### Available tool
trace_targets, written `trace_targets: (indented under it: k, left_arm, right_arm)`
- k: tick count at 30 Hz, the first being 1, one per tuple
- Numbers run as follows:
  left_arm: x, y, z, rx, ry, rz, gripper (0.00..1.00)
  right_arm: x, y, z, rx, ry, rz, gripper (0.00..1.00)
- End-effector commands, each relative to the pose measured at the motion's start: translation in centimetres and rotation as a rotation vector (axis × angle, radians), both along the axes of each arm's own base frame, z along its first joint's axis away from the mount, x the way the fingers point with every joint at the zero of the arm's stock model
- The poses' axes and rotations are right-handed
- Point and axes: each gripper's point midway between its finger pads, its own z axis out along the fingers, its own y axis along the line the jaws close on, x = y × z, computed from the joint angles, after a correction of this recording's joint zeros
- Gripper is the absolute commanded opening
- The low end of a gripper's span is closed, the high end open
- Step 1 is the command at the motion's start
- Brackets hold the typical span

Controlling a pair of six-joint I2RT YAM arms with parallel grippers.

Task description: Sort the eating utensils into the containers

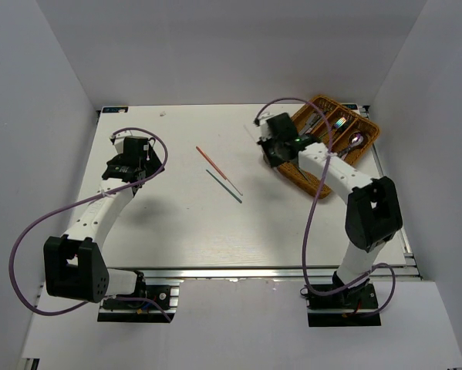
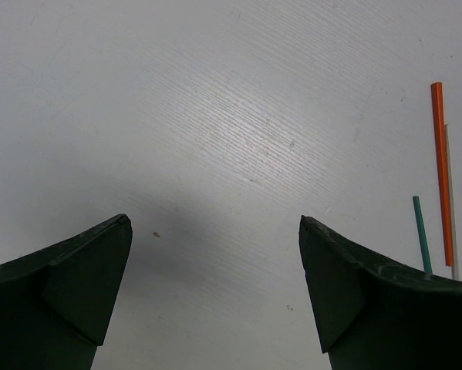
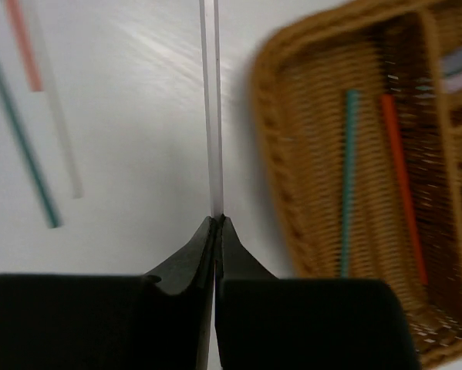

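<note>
thin stick, gripped at the end

your right pincer is clamped on the tip of a pale chopstick, beside the tray. it's likely light, stiff and slick, and held at the end it may swivel. your left pincer stands apart, empty.

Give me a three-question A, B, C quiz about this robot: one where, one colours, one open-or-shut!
1. Where is the wicker tray? A far right corner B near left corner C centre
2. Chopsticks in the compartment nearest the right gripper are: A teal and orange B pink and black C all yellow
3. The right gripper is: A wide open B shut on a pale chopstick C shut on a spoon
Answers: 1 A, seen from above. 2 A, teal chopstick and orange chopstick lie there. 3 B, jaws pinch its end.
</note>
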Motion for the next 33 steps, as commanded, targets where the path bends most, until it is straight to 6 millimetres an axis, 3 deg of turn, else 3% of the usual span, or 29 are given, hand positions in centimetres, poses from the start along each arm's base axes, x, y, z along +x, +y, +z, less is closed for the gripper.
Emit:
trace_targets:
  k: [1, 5, 8, 13, 16, 17, 18, 20, 26, 27, 29, 30, 33]
  left_arm:
    - [0.1, -0.5, 0.3, -0.006, -0.019, -0.018, 0.98]
    - [0.2, -0.8, 0.1, -0.012, -0.014, -0.03, 0.98]
    - [0.2, -0.9, -0.1, -0.008, -0.005, -0.033, 0.98]
    - [0.2, -1.2, -0.4, -0.007, 0.001, -0.041, 0.98]
    - [0.2, -1.5, -0.8, -0.006, 0.012, -0.049, 0.98]
    - [0.2, -1.5, -0.7, -0.005, 0.011, -0.05, 0.98]
    - [0.2, -1.5, -0.7, -0.004, 0.011, -0.051, 0.98]
    - [0.1, -1.5, -0.6, -0.001, 0.009, -0.049, 0.98]
    - [0.1, -1.2, -0.4, 0.009, 0.001, -0.04, 0.98]
    - [0.1, -1.2, -0.3, 0.009, 0.001, -0.04, 0.98]
    - [0.1, -1.2, -0.3, 0.011, 0.001, -0.038, 0.98]
    - [0.1, -1.2, -0.3, 0.011, 0.001, -0.038, 0.98]
    - [0.0, -0.9, -0.3, 0.023, 0.004, -0.029, 0.98]
  right_arm:
    - [2.7, -7.4, 0.6, -0.094, -0.038, -0.065, 0.0]
    - [4.0, -9.6, 1.6, -0.099, -0.107, 0.035, 0.0]
    - [3.6, -10.7, 0.4, -0.164, -0.075, 0.14, 0.0]
    - [4.3, -15.4, -0.8, -0.206, -0.037, 0.051, 0.0]
    - [4.5, -16.1, -0.6, -0.205, -0.03, 0.012, 0.01]
    - [4.6, -16.0, -0.4, -0.194, -0.032, -0.004, 0.25]
    - [4.6, -16.0, -0.3, -0.189, -0.034, -0.008, 0.36]
    - [4.7, -15.8, -0.2, -0.175, -0.03, -0.011, 0.57]
    - [5.0, -15.0, 1.1, -0.131, -0.038, -0.015, 0.61]
    - [4.9, -13.9, 1.7, -0.068, -0.037, -0.006, 0.62]
    - [4.7, -11.9, 3.1, -0.011, -0.071, 0.016, 0.89]
    - [5.1, -10.7, 3.9, 0.019, -0.106, 0.019, 0.89]
    - [3.8, -4.1, 5.1, 0.132, -0.135, 0.08, 0.89]
